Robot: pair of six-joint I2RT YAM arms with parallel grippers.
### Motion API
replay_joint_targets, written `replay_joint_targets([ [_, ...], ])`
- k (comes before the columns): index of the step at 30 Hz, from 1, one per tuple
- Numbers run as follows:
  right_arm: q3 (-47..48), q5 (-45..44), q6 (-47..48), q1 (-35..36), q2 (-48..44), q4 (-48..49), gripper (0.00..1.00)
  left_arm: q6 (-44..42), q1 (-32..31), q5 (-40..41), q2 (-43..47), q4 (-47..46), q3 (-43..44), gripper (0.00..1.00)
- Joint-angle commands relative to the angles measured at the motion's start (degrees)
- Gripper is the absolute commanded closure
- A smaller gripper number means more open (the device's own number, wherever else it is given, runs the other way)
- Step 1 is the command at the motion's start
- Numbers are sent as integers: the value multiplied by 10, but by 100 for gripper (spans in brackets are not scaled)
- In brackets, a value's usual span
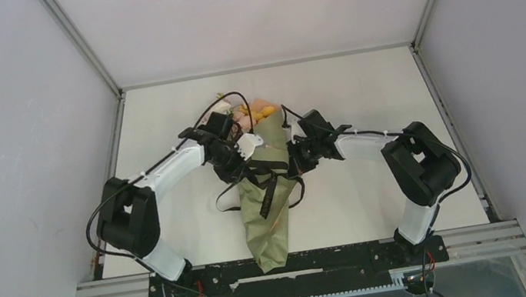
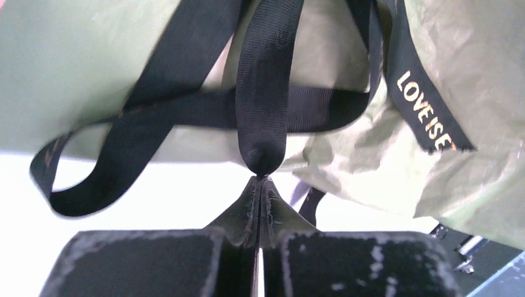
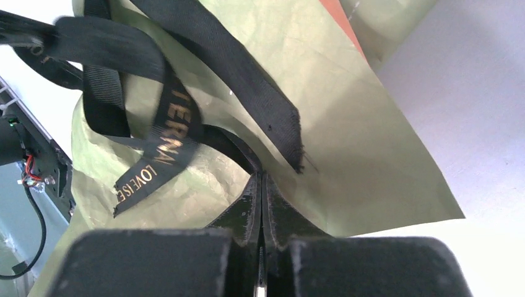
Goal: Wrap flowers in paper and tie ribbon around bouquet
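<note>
Lying lengthwise on the white worktop [image 1: 360, 88], the tapering cone-shaped bouquet [image 1: 265, 222] wrapped in olive-green paper [image 2: 74, 55] points its narrow tip at the near edge, between the two arm bases. Farther up, the long narrow black ribbon [image 1: 269, 186] crosses the middle of the cone in several bands. One loop spills onto the worktop at the left, and loose tails trail down over the paper. One tail carries gold lettering [image 2: 427, 117].

At the cone's left flank, the left pincer [image 2: 263, 178] is clenched, its tips nipping a folded bight of the ribbon. At the right flank, the right pincer [image 3: 263, 176] is likewise clenched, and a curved band of the ribbon appears to run into its tips, beside a frayed ribbon end resting on the paper.

Beyond both arms, at the wide far end, the pink, white and yellow blooms [image 1: 258, 110] show from the mouth of the wrap.
</note>
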State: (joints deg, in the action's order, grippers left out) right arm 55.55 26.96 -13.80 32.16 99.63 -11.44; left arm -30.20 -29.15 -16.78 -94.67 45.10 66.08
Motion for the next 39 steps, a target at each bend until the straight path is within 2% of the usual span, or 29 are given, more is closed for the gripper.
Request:
replay_joint_targets([
  [1,12,-4,6,-16,2,3,100,-4,37,11,68,65,53,100],
  [9,9,42,7,-24,-15,26,100,4,67,-65,102,140,146,100],
  [16,2,84,2,-39,-37,43,100,19,70,-52,92,117,179,100],
  [21,-3,103,-9,-48,-43,67,100,16,60,-62,46,104,206,100],
  [26,-5,103,-9,-46,-36,63,100,21,30,-93,23,130,288,100],
  [30,-8,101,-9,-47,-32,60,100,62,29,-121,26,146,369,100],
  [35,-13,102,-12,-47,-31,66,100,116,30,-141,27,113,349,100],
  [39,-16,108,-6,-45,-33,63,100,165,35,-138,-17,65,323,100],
])
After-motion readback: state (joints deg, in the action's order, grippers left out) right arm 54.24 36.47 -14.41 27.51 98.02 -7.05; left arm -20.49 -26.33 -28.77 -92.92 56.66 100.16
